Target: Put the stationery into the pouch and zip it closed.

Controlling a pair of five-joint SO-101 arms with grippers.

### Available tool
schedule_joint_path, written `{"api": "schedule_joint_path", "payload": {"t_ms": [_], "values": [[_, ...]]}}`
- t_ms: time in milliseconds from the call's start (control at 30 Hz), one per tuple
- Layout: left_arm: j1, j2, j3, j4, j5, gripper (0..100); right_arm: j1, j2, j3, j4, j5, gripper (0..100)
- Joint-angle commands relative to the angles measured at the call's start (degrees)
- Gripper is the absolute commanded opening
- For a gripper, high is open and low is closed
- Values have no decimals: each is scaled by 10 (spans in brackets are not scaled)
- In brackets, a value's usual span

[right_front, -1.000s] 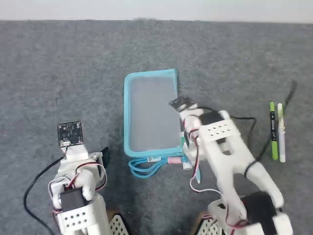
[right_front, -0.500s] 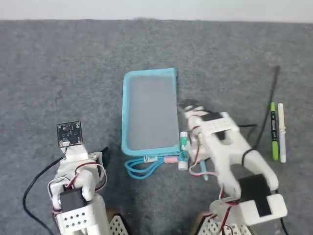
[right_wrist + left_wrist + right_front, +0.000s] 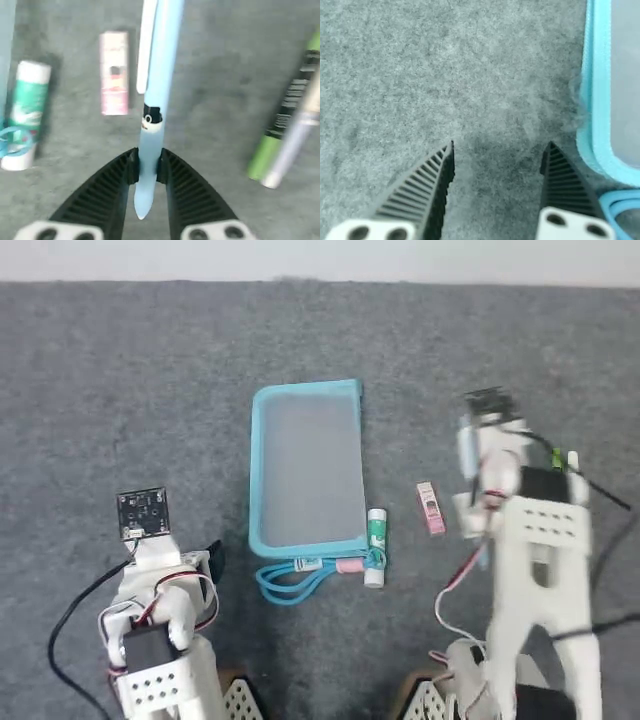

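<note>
over grey carpet (image 3: 225,50), right gripper (image 3: 147,154) pinches blue pen (image 3: 156,75)

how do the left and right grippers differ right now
The left gripper is open and empty; the right gripper is shut on a light blue pen. The left sits beside the pouch; the right, between the pink eraser and the markers. Both have dark ribbed fingers.
</note>
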Motion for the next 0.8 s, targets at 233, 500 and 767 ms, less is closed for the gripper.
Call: {"api": "schedule_joint_path", "payload": {"t_ms": [233,500,767], "values": [[-4,-11,-4,3,7,265,144,228,-124,-98,87,7],[-4,-11,-4,3,8,265,144,405,-258,-95,103,9],[-4,-11,-4,3,8,265,145,413,-279,-96,162,11]]}}
